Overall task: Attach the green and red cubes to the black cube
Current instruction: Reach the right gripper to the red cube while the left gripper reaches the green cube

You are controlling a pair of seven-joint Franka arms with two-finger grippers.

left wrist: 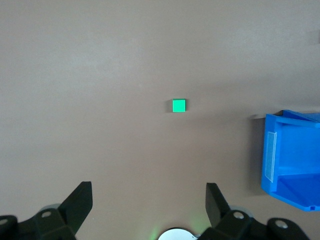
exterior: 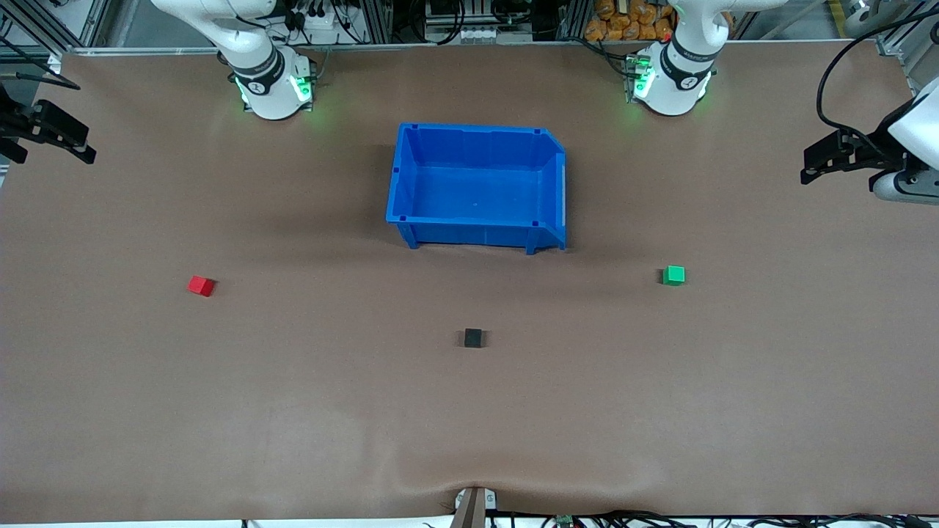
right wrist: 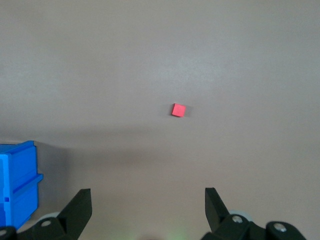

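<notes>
Black cube: the small matte black cube (exterior: 473,338) sits alone on the brown cloth-covered surface (exterior: 293,411), nearer to the front camera than the bin and roughly in line with its middle; nothing touches it.
Green cube: the small bright green cube (exterior: 673,275) (left wrist: 178,105) lies toward the left arm's end of the surface, a little farther from the front camera than the black cube and well apart from it.
Red cube: the small red cube (exterior: 201,285) (right wrist: 178,110) lies toward the right arm's end, turned slightly askew, well apart from the black cube.
Bin: the open blue plastic bin (exterior: 477,187) (left wrist: 292,157) (right wrist: 17,182) stands between the two arm bases, farther from the front camera than all three cubes, with nothing visible inside.
Left pincer: the black two-finger left pincer (exterior: 832,158) (left wrist: 149,205) hangs high over the left arm's end of the surface, fingers spread wide apart and holding nothing; the green cube shows below it in the left wrist view.
Right pincer: the black right pincer (exterior: 51,136) (right wrist: 148,207) hangs high over the right arm's end, fingers likewise spread wide and bare; the red cube shows below it in the right wrist view.
</notes>
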